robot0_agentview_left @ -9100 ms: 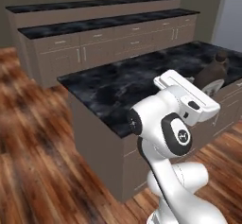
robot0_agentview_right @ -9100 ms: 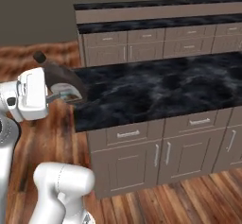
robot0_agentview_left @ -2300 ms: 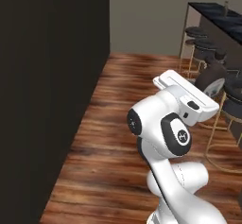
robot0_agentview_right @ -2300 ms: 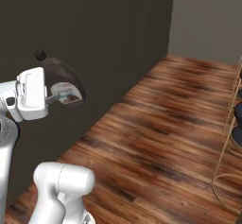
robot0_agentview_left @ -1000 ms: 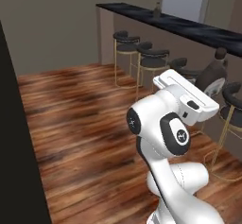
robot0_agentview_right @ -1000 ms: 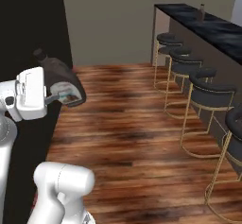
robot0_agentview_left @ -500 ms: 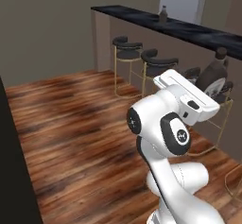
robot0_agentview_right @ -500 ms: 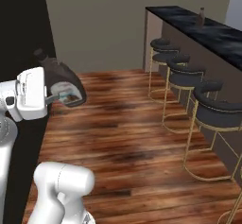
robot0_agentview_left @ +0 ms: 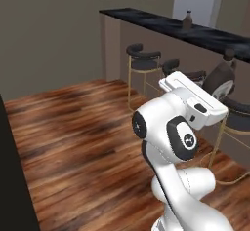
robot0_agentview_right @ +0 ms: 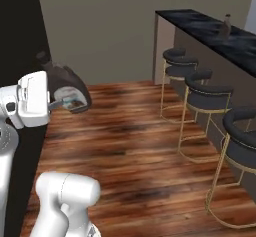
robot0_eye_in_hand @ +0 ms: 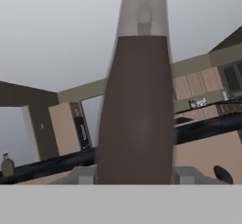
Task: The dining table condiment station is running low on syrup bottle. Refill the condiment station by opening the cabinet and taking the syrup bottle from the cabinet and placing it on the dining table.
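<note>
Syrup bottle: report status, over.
Gripper shut on syrup bottle, carried off the floor. Dining table ahead, bottle not yet placed. Bar stools line its front; another bottle on top.

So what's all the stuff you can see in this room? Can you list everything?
syrup bottle: one, dark brown, held in the gripper, carried above the floor
small bottle: one, brownish, standing on the dining table
dining table: one, black marble top with taupe front, along the right side of the room
bar stools: at least three in the right base view, dark seats on gold legs, lined up along the dining table
floor: wood planks, reddish brown
wall: grey-brown, at the back
gripper: one, closed on the syrup bottle
</note>
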